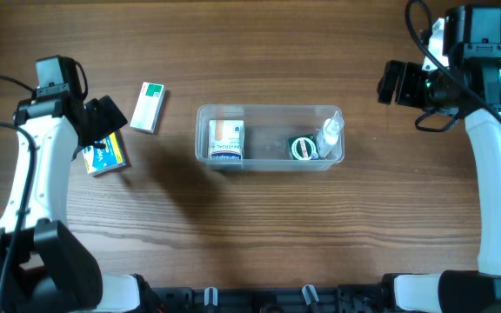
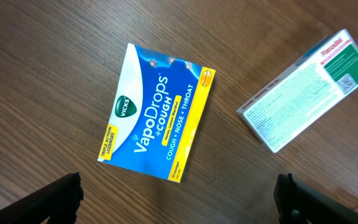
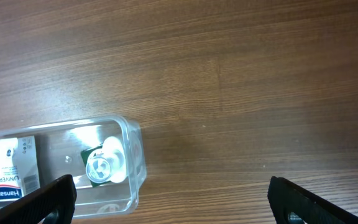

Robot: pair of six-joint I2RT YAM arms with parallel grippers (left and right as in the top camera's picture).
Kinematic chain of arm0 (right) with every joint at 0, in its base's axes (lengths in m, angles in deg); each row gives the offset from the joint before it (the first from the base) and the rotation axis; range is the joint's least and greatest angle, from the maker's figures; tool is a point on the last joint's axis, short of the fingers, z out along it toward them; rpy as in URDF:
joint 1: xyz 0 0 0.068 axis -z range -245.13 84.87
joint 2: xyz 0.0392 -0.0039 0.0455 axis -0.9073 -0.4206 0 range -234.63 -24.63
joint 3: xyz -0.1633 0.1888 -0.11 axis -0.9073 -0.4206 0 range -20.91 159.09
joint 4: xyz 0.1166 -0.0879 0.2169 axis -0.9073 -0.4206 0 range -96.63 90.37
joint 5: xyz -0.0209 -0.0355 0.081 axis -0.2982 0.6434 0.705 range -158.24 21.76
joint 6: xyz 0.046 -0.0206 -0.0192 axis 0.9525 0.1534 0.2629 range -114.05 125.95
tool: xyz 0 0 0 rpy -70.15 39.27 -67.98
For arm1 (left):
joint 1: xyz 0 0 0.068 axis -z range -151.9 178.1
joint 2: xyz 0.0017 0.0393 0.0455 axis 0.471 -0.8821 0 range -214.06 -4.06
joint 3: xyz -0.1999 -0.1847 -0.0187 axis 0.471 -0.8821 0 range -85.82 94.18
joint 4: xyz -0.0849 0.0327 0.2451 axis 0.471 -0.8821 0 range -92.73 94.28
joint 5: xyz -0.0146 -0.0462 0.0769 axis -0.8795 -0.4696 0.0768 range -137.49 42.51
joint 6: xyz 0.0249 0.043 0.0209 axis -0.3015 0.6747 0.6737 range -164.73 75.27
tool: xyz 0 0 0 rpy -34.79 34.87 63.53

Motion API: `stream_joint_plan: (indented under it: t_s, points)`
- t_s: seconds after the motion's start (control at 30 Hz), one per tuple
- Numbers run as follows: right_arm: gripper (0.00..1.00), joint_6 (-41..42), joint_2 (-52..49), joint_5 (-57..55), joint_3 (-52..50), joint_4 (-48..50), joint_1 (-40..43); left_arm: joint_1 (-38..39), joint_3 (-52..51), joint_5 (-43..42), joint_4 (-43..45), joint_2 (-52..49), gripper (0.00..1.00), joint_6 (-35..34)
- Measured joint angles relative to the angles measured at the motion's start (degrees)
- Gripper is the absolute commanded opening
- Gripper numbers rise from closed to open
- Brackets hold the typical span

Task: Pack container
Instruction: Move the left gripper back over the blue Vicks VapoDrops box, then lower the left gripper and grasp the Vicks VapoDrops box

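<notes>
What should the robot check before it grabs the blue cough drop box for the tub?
1. Left hand open and empty: ok, fingers wide apart.
2. Blue-and-yellow cardboard cough drop box free to grab: ok, it lies flat, apart from the white-and-green cardboard box.
3. Box squared up between the fingers: not ok, it lies slanted in the left wrist view.
4. Room in the clear plastic rectangular container: ok, a bare gap sits between the white plaster box and the round green-and-black tin.
5. Right hand out of the way: ok, open, off to the container's right.
</notes>
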Motion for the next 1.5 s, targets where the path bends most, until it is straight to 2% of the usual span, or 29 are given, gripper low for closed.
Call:
stream_joint_plan:
  t_s: [0.47, 1.23, 1.5]
  points:
    - [1.0, 0.0, 0.0, 0.0, 0.0, 0.0, 0.0, -4.74, 0.0, -2.05, 2.19, -5.11, 1.0, 1.33]
    - [1.0, 0.0, 0.0, 0.0, 0.0, 0.0, 0.0, -4.76, 0.0, -3.17, 6.32, -11.08, 1.0, 3.26]
    - [1.0, 0.0, 0.0, 0.0, 0.0, 0.0, 0.0, -4.76, -2.6, -3.17, 11.02, -11.08, 1.0, 3.26]
